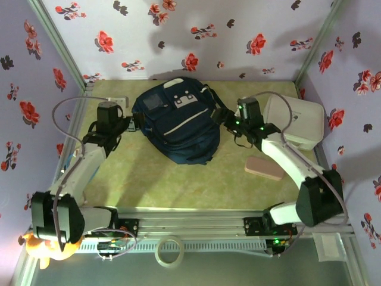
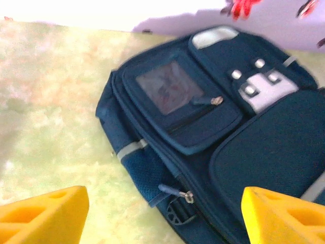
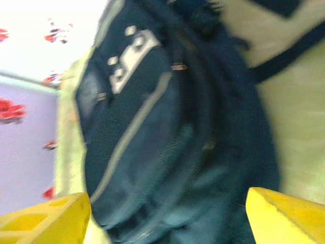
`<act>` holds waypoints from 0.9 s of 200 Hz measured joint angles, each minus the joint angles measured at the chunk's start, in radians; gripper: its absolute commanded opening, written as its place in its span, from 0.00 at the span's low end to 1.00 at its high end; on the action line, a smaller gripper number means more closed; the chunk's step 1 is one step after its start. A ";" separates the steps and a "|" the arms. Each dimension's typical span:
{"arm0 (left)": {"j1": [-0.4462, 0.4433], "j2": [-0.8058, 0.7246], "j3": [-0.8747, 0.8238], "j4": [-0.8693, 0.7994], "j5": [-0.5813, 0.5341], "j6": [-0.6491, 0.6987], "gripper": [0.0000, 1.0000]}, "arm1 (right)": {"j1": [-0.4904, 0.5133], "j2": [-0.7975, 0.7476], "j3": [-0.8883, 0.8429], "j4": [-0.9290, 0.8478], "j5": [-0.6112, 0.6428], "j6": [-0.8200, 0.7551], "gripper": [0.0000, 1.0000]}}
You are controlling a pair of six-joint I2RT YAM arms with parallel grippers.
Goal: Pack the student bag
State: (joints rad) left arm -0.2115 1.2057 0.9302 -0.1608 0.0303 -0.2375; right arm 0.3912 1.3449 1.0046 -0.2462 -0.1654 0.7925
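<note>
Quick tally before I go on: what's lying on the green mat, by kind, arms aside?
student bag: 1
white box: 1
pink oblong item: 1
small white item, far left, kind unclear: 1
blue item, left, partly hidden under the left arm: 1
Total: 5

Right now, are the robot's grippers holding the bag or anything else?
Nothing is held. The left gripper and the right gripper stand open and empty, one on each side of the student bag.
</note>
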 measured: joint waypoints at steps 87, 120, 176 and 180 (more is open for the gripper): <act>-0.005 -0.151 0.008 -0.067 0.094 -0.082 1.00 | -0.063 0.039 -0.148 -0.204 0.312 -0.005 0.87; -0.005 -0.151 0.008 -0.072 0.120 -0.082 1.00 | -0.106 0.172 -0.100 -0.206 0.341 -0.030 0.87; -0.005 -0.138 0.007 -0.081 0.137 -0.078 1.00 | -0.125 0.222 -0.116 -0.202 0.313 -0.029 0.86; -0.005 -0.136 0.007 -0.082 0.139 -0.078 1.00 | -0.125 0.220 -0.123 -0.202 0.307 -0.026 0.86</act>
State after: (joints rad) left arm -0.2161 1.0695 0.9375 -0.2424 0.1692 -0.3153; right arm 0.2661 1.5654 0.8818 -0.4484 0.1421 0.7662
